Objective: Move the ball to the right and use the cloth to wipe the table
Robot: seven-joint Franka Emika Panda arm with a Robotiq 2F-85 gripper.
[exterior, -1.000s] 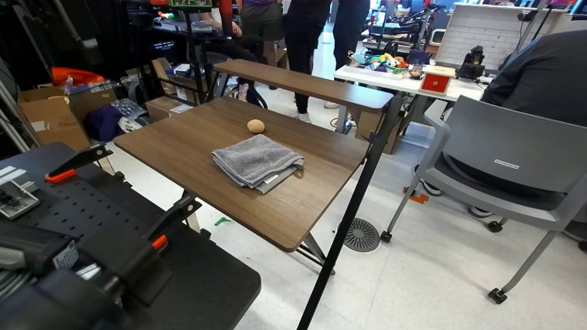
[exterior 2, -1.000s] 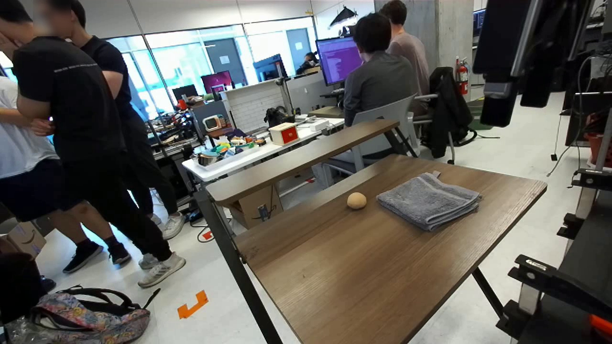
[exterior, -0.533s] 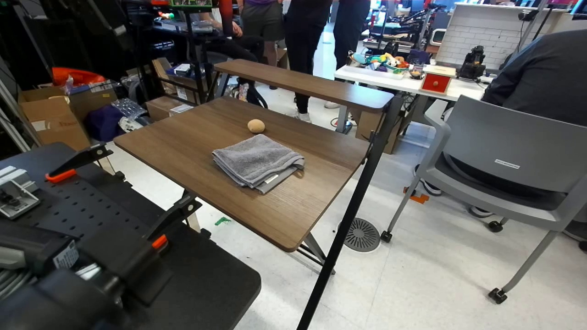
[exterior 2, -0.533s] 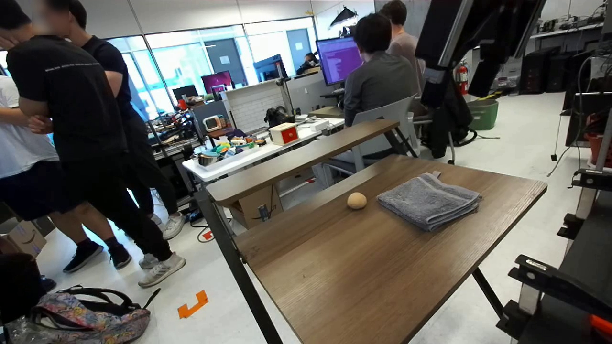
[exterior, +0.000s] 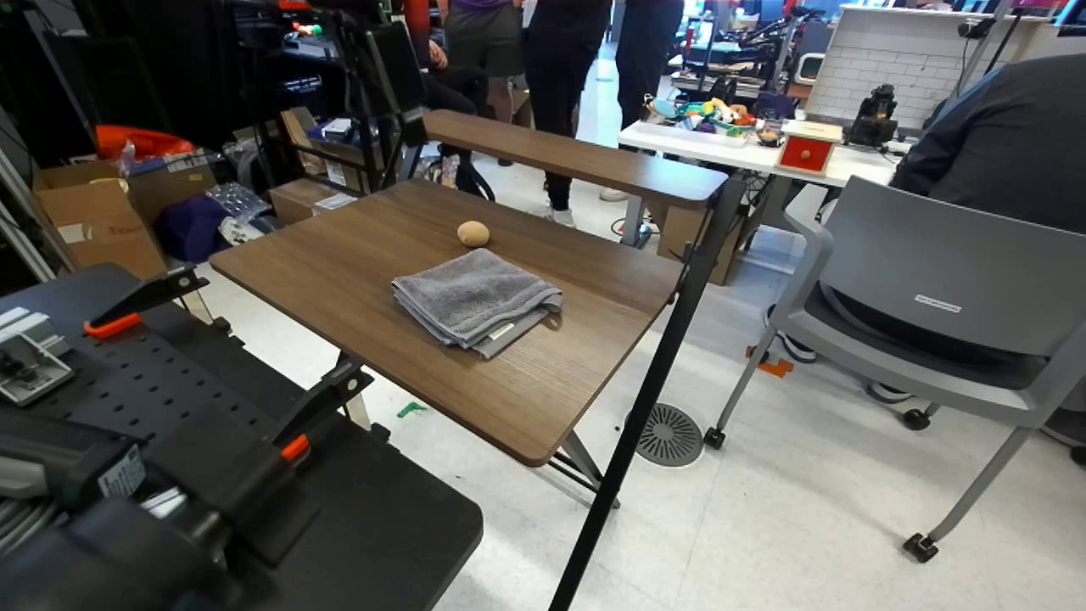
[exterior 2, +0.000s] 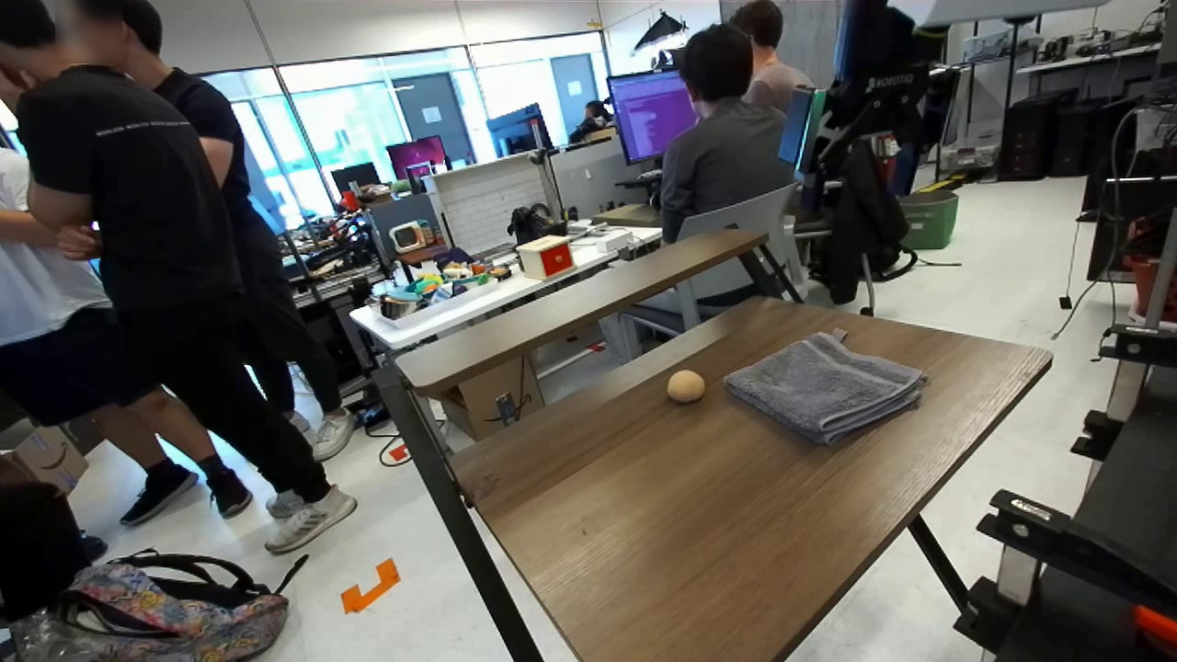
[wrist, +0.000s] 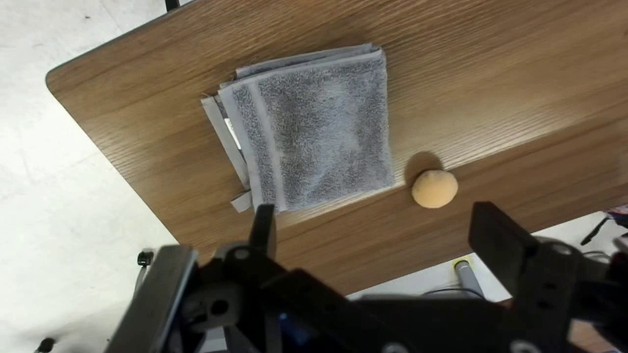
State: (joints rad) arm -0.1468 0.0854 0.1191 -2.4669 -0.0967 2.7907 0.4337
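The tan-orange ball [exterior: 473,233] rests on the brown table [exterior: 339,255], close beside the folded grey cloth [exterior: 475,297]. Both exterior views show the ball [exterior 2: 686,386] and the cloth [exterior 2: 828,386] lying on the table [exterior 2: 736,515]. In the wrist view the cloth [wrist: 319,127] lies flat and the ball [wrist: 434,189] sits just off its corner, not touching it. My gripper [wrist: 375,208] is open with nothing between its wide-apart fingers. It is raised well above the table, and in an exterior view the gripper [exterior: 413,127] shows at the top left.
A narrow raised brown shelf [exterior: 560,157] runs along one long side of the table. A black bench [exterior: 382,509] with clamps [exterior: 318,399] stands by the opposite side. A grey chair [exterior: 933,280] with a seated person is close by. Several people stand behind the shelf.
My gripper has swung in over the table area, moving left in an exterior view and entering at the top left in an exterior view. The ball and cloth have not moved.
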